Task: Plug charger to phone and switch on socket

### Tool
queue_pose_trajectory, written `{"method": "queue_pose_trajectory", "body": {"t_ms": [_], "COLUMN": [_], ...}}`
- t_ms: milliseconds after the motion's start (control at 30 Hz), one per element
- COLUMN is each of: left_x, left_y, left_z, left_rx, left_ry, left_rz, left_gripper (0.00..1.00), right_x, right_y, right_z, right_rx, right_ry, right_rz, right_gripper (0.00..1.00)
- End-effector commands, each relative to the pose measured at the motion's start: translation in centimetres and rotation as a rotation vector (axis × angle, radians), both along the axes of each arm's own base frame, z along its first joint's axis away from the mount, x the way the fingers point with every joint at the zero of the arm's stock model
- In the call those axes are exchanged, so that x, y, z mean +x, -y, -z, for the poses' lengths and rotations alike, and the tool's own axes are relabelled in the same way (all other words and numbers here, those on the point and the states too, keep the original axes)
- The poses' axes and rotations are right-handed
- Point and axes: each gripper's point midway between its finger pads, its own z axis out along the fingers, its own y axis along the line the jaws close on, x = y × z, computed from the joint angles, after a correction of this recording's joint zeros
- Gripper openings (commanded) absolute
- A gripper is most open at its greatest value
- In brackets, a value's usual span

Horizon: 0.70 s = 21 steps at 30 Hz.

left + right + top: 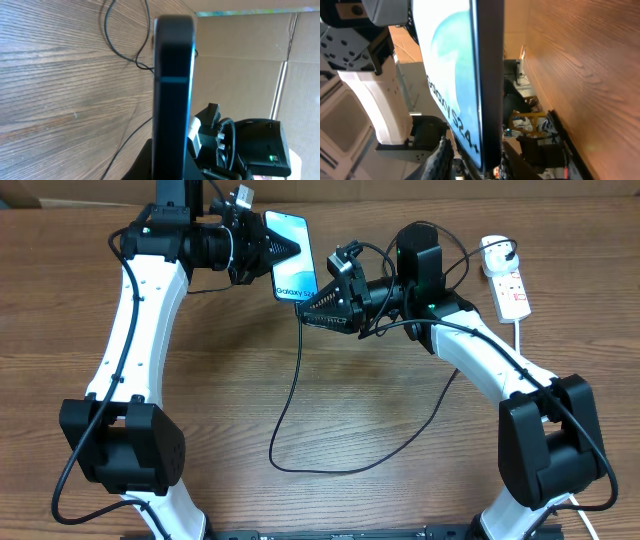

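Note:
The phone (290,252) is held off the table, its light blue screen with "Galaxy S24" facing up. My left gripper (270,255) is shut on its left long side; the left wrist view shows the phone (172,90) edge-on between the fingers (171,167). My right gripper (312,308) is at the phone's near end. In the right wrist view its fingers (476,162) straddle that end of the phone (455,75). The black charger cable (285,410) drops from these jaws and loops over the table; the connector tip is hidden. The white socket (510,285) lies at the far right.
The socket's white plug head (495,252) and thick white cord (520,340) lie near the right arm. The black cable also shows on the table in the left wrist view (125,55). A cardboard wall (240,55) stands behind the table.

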Motion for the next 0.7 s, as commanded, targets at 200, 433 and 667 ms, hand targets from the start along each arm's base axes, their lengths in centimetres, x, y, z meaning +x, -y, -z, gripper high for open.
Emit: {"method": "queue_pose_trajectory", "body": {"t_ms": [200, 433, 667], "left_x": [0.15, 0.14, 0.13], "left_y": [0.23, 0.28, 0.28], "left_z": [-1.48, -1.48, -1.48], "left_rx": [-0.015, -0.016, -0.016], "left_ry": [0.013, 0.01, 0.01], "left_rz": [-0.014, -0.015, -0.015], "left_gripper": [0.04, 0.04, 0.04], "right_x": [-0.38, -0.66, -0.67], "right_y": [-0.16, -0.86, -0.86], "right_z": [-1.17, -1.07, -1.07], "right_rx": [0.005, -0.004, -0.005], "right_ry": [0.017, 0.0, -0.004], "right_rz": [0.003, 0.003, 0.003], "right_gripper": [0.21, 0.2, 0.12]}}
